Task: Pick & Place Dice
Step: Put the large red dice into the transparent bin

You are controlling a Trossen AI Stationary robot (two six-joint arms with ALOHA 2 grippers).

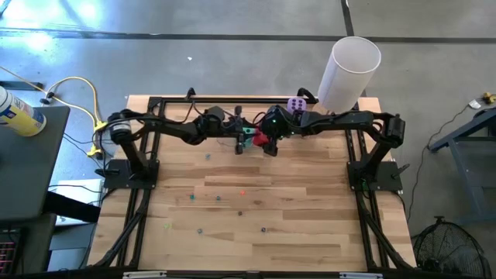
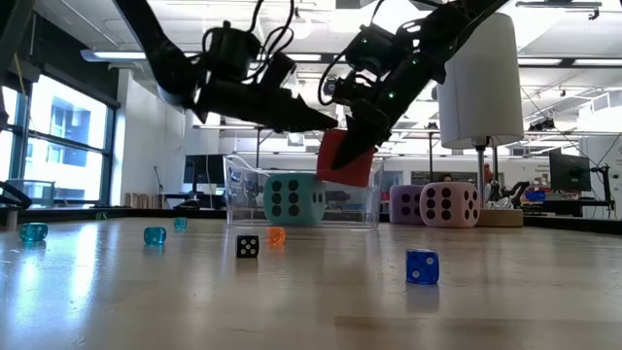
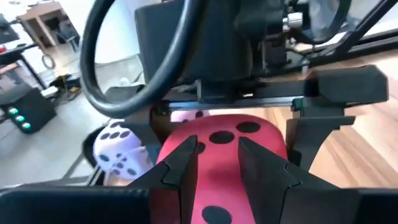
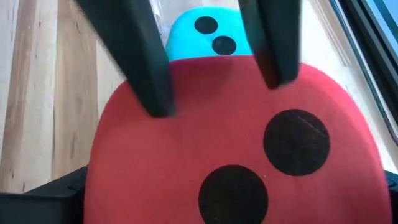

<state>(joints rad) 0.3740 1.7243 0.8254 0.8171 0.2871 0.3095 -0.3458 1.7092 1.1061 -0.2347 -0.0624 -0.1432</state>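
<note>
- Low view: the red die (image 2: 345,156) hangs just above centre frame, off the table, clamped in the right gripper (image 2: 358,131), which comes down from the upper right.
- Right wrist view: you'll see its two fingers (image 4: 149,68) spread wide and pressed onto opposite sides of the red die, so it is a full-width grip.
- What the coming move turns on: the clear box (image 2: 243,194) sits directly below the die and a little toward frame left. The die's lower edge is below the box's rim, over its right-hand end. I judge that you need a short shift left, then a drop.
- The teal die (image 2: 292,199) already lies inside the box, in its left-centre part, so aim for the free space to its right.
- The left gripper (image 2: 326,122) reaches in from the upper left. Its fingers (image 3: 261,165) are only narrowly apart, with nothing between them, and their tips are right at the red die's face. You can't tell whether they touch it.
- That left arm hangs over the box, so it is what stands in your way.
- Right of the box, on the table, sit the purple die (image 2: 406,204) and the pink die (image 2: 449,204), touching, with the white tube (image 2: 476,87) behind them.
- Small dice (image 2: 421,265) scattered in the foreground lie well clear of the drop.
</note>
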